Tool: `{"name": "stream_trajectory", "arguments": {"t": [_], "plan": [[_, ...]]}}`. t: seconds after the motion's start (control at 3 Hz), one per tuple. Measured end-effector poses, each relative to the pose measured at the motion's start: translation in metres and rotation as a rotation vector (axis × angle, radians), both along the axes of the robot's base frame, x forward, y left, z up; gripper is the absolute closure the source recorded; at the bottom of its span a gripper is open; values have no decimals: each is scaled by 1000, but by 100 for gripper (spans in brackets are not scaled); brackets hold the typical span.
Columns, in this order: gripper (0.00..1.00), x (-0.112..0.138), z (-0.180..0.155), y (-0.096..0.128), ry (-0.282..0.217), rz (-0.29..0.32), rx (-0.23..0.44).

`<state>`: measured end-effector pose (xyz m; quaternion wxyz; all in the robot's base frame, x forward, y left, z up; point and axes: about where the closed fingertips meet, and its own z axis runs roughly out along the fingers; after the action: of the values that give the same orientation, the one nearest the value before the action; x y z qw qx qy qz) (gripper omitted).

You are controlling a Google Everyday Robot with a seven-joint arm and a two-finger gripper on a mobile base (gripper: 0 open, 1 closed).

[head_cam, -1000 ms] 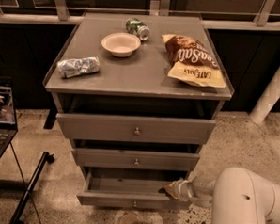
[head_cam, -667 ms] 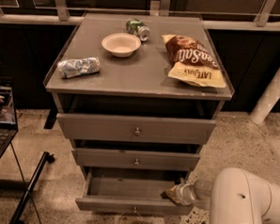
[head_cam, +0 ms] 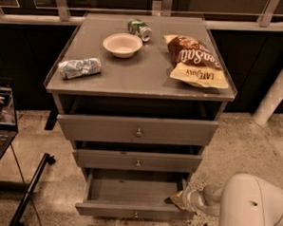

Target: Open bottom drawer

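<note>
bottom drawer [head_cam: 109,209] is down at 6 o'clock under the other two, pulled out far enough to see inside. the hand [head_cam: 175,200] is at the drawer's 3 o'clock end, right at the front corner, can't tell if it's clenched or released. on the counter [head_cam: 143,79]: bowl [head_cam: 122,44] at 11, chip bag [head_cam: 196,61] at 2

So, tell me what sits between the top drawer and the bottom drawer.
The middle drawer, shown in the camera view, sits between the top drawer and the pulled-out bottom drawer. The gripper is at the bottom drawer's right end.
</note>
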<state>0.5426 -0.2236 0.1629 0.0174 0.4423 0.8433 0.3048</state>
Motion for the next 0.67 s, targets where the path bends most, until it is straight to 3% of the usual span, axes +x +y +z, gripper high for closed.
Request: {"name": "stream_trajectory", "arguments": {"t": [0.33,0.67], "plan": [[100,0,1,0,2,1,3],[100,-35,10,1,37,37,65]]}}
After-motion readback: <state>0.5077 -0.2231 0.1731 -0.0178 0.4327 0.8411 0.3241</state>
